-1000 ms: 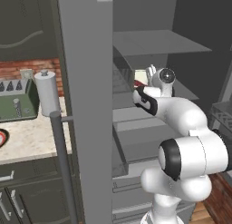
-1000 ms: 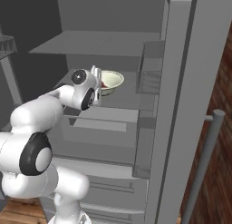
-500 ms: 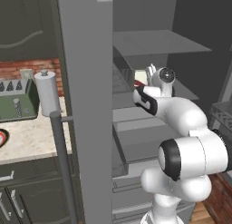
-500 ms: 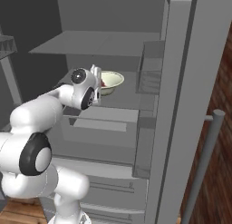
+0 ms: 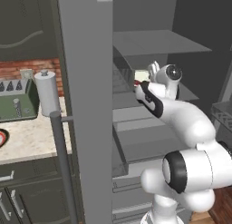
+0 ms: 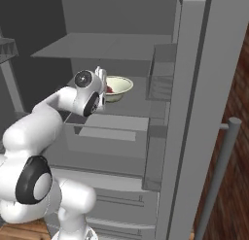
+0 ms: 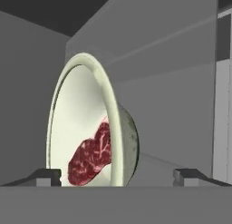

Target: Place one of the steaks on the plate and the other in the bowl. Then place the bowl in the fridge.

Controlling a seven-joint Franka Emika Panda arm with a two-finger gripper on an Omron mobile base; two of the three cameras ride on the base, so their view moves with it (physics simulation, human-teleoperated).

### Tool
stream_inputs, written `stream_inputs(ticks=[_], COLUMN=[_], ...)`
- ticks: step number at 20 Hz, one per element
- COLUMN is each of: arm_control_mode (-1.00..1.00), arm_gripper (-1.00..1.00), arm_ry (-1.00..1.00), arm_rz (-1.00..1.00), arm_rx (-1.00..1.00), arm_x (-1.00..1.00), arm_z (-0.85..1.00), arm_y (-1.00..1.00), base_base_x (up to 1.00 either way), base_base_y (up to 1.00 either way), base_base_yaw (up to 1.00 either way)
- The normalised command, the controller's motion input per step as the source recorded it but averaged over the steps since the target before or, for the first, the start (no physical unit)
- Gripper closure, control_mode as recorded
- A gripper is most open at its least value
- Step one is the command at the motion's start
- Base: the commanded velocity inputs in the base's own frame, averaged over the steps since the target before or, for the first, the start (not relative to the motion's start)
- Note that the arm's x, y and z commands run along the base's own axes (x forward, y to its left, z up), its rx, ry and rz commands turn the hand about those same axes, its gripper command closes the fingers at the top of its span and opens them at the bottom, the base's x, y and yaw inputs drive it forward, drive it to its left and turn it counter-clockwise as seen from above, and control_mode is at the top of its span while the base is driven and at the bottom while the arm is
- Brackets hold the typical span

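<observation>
The pale cream-green bowl stands on a middle shelf inside the open grey fridge. One red-pink steak lies in it. In the hand view the bowl looks tipped on its side because the hand is rolled. My gripper is open, its two fingertips wide apart just short of the bowl's rim and not touching it. From the left base view the gripper reaches in over the shelf by the bowl. A sliver of the red-rimmed plate shows on the counter. The other steak is out of view.
The fridge's left door stands open with its long handle toward me. The right door has bins and a handle. A green toaster and a paper towel roll stand on the counter.
The hand has shifted very slightly back from the bowl. The bowl stays put on the shelf.
</observation>
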Motion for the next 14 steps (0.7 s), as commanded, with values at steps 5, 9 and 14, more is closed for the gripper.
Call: stream_inputs(ticks=[5,9,14], arm_control_mode=[-1.0,-1.0,-1.0], arm_gripper=[-1.0,-1.0,-1.0], arm_ry=[-0.01,0.0,0.02], arm_rz=[0.06,0.03,0.0], arm_rx=[0.0,0.0,0.0], arm_x=[-0.43,-0.48,-0.59], arm_z=[0.0,0.24,0.38], arm_y=[0.0,0.0,0.0], base_base_x=[0.0,0.0,0.0], base_base_y=[0.0,0.0,0.0], base_base_yaw=[0.0,0.0,0.0])
